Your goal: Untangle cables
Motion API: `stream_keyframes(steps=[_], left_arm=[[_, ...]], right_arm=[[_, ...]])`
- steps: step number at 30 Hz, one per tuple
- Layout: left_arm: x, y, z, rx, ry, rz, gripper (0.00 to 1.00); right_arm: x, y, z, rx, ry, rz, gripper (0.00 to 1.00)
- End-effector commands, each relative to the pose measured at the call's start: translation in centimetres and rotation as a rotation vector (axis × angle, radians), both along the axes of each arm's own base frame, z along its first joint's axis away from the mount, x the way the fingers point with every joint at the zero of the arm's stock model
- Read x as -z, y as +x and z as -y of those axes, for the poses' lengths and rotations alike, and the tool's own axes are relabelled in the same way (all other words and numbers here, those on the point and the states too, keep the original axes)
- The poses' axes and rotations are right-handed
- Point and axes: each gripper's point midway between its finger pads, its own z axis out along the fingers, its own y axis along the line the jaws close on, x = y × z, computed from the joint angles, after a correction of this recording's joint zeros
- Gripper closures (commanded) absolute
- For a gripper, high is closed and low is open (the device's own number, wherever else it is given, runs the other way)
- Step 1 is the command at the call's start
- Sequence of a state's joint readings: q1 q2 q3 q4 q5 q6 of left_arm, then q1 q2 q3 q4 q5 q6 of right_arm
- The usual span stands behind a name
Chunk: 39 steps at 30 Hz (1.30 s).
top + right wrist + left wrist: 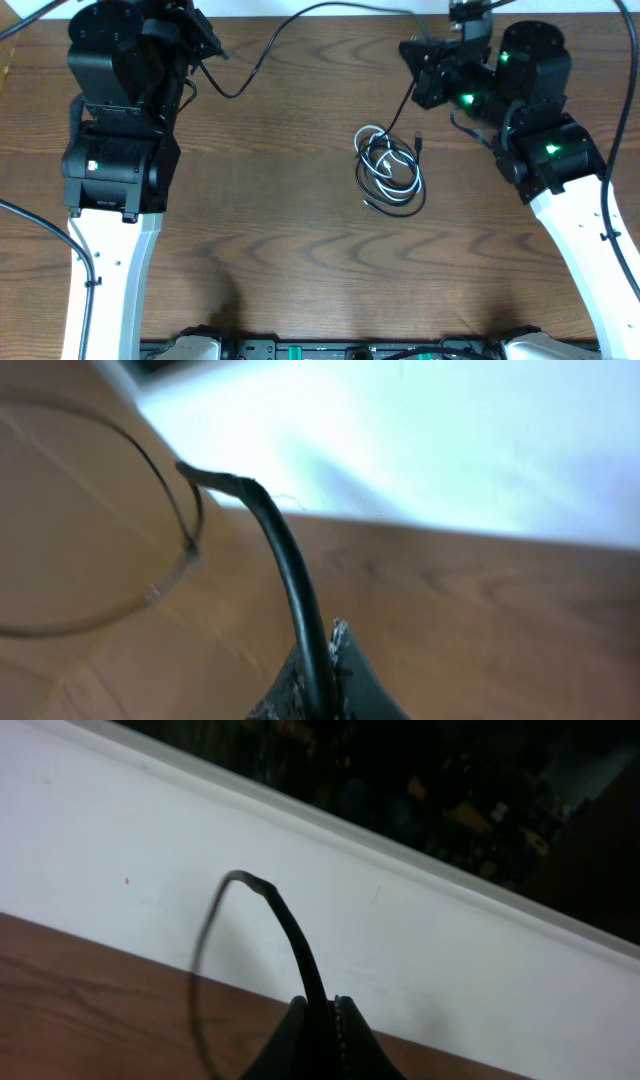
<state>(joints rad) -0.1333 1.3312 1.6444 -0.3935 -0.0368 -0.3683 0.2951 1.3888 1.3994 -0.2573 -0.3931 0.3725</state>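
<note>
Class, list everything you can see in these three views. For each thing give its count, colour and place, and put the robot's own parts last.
black cables: seemingly two, black; one strung along the table's far side, one looped in the central pile
white cable: one, white; coiled in the central pile among the black loops
table: one, dark brown wood; under everything
white surface: one, white; beyond the table's far edge, in all three views
left arm: one, black and white; left side
right arm: one, black and white, green lights; right side
left gripper: one, black; far left, shut on a black cable
right gripper: one, black; far right, shut on a black cable
</note>
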Motion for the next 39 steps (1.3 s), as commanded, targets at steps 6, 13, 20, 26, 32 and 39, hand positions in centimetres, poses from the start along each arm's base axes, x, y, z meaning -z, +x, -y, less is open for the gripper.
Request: stream_keyframes(steps=[6,13,20,26,32,39], left_arm=[[0.0,-0.1,-0.5,-0.019,0.013,-0.009,0.92],[0.3,0.0,-0.5,-0.019,0.015,-0.017,0.93],[1.3,0.2,-0.4,-0.019,0.018,-0.051,0.93],[4.7,0.7,-0.1,-0.006,0.013,-0.172,0.93],[8.1,1.7,1.4,0.066,0.004,-0.28,0.93],[12.0,1.9,1.8,0.087,0.008,-0.416,0.93]], right_arm=[[-12.4,1.6,3.6,0.149,0.081,0.242,0.99],[-17.8,3.5,3.1,0.14,0.029,0.329,0.99],[-24.8,1.3,5.5,0.187,0.027,0.478,0.99],[-17.5,3.1,6.1,0.186,-0.098,0.227,0.99],[-7.4,5.6,5.2,0.136,-0.189,-0.095,0.99],[2.8,7.0,4.5,0.082,-0.271,-0.403,0.99]])
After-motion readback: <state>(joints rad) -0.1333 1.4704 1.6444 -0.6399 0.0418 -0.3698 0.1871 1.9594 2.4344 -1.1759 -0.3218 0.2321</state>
